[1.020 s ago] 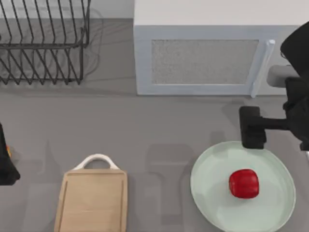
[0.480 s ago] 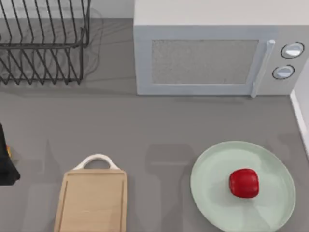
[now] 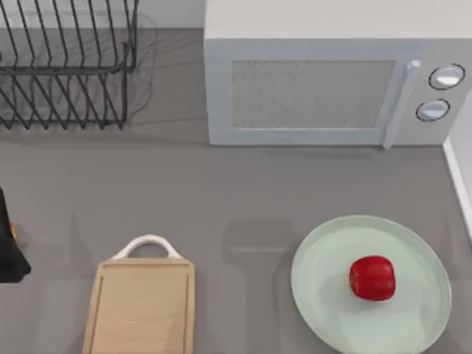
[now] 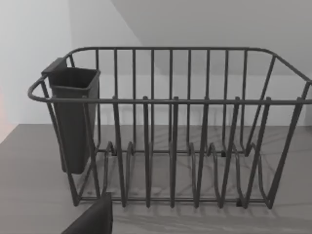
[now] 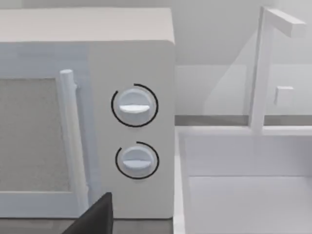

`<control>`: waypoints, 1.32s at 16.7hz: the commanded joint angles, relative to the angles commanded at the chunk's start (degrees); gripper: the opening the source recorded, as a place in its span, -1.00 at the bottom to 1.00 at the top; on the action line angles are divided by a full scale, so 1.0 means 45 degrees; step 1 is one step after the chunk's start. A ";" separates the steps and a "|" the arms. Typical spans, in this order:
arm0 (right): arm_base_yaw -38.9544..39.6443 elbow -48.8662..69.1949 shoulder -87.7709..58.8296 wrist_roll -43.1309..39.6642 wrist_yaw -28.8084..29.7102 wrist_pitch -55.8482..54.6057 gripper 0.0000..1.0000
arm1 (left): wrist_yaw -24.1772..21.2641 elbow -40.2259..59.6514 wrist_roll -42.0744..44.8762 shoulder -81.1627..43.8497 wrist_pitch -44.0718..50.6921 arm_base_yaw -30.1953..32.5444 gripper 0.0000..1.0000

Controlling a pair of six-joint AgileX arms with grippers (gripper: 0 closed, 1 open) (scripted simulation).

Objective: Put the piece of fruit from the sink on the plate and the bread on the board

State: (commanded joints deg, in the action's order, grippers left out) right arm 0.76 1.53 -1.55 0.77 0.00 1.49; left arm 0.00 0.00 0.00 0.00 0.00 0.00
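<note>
Fruit [image 3: 372, 278] sat on plate [image 3: 317, 295], right side of desk [image 3: 221, 184]. Board [image 3: 140, 306] lay bare, well apart at left. Bread place: could not tell. Left hand [image 3: 9, 251] at left desk edge; fingers apart or together, could not tell. Fruit looked smooth, slippery, firm. Bread likely light, soft; best pinch 2 flat sides gently.
</note>
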 joint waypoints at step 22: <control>-0.0167 -0.0340 0.0344 -0.0171 0.0000 -0.0332 1.00 | -0.0019 0.9126 0.5357 -1.3963 0.7641 -0.1062 1.00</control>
State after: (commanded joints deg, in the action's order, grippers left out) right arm 0.00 0.00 0.00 0.00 0.00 0.00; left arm -0.09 41.07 24.10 -62.83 34.38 -4.78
